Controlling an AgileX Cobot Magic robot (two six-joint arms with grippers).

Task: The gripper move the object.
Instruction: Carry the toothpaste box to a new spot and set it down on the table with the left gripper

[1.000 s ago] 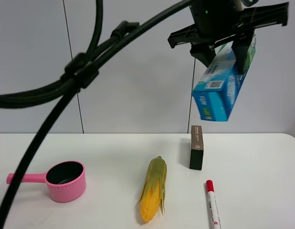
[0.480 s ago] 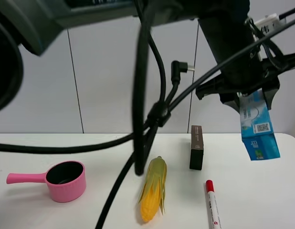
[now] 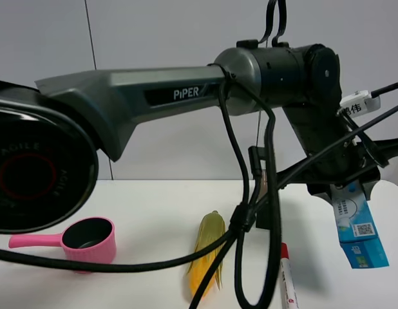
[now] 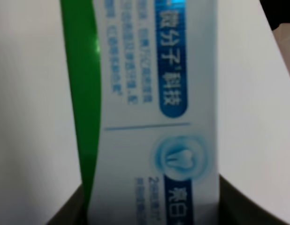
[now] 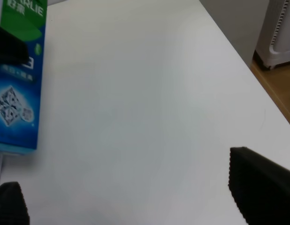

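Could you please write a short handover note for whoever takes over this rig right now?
Left gripper: shut on the toothpaste carton, reaching across to the right side of the table.
Right gripper: open, holding nothing, over the table beside the carton.
Carton: hangs tilted, with its lower end close to the table, right of the red marker. I cannot tell whether it touches.
Done: carton gripped and held up.
Left: set it down, open the left gripper, and pull the arm away.
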